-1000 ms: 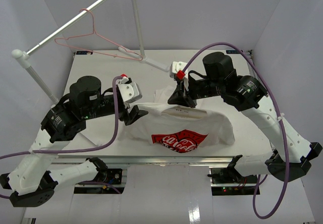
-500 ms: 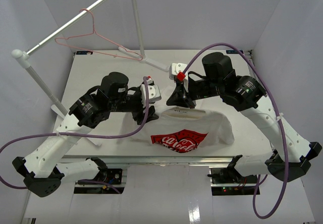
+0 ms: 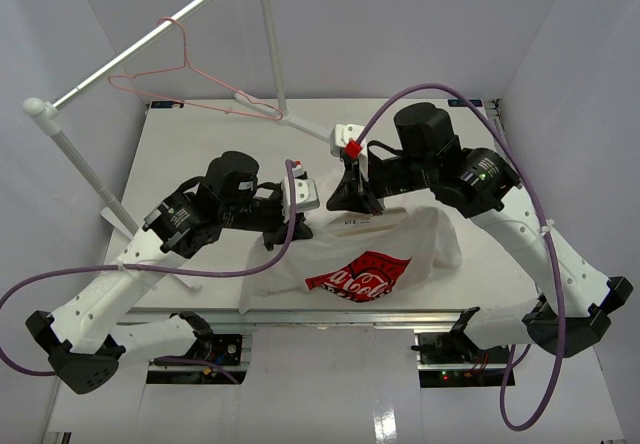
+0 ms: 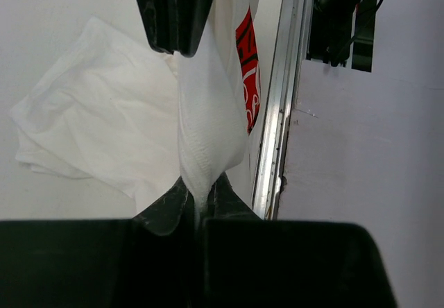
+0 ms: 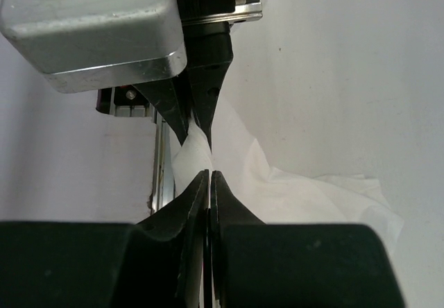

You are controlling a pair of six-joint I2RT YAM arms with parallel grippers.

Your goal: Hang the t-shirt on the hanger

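Observation:
The white t-shirt [image 3: 365, 264] with its red logo patch [image 3: 362, 274] is bunched near the table's front edge, its upper edge lifted. My left gripper [image 3: 299, 229] is shut on a fold of it, and white cloth runs out of my closed jaws [image 4: 199, 195]. My right gripper [image 3: 352, 202] pinches the same edge a short way to the right, its jaws closed on cloth [image 5: 209, 177]. The cloth is stretched taut between the two grippers [image 4: 208, 114]. The hanger is in view on the rail.
A thin pink wire hanger [image 3: 185, 84] hangs on the metal rail [image 3: 150, 39] at the back left. The rack's upright post [image 3: 270, 44] stands at the table's [image 3: 200, 144] far edge. The table's metal front edge [image 4: 277, 114] lies right beside the shirt.
My left arm swung in to the shirt's upper edge and its jaws closed on the cloth. The left part of the shirt's top edge has come down and the logo has tilted. My right gripper shifted slightly left.

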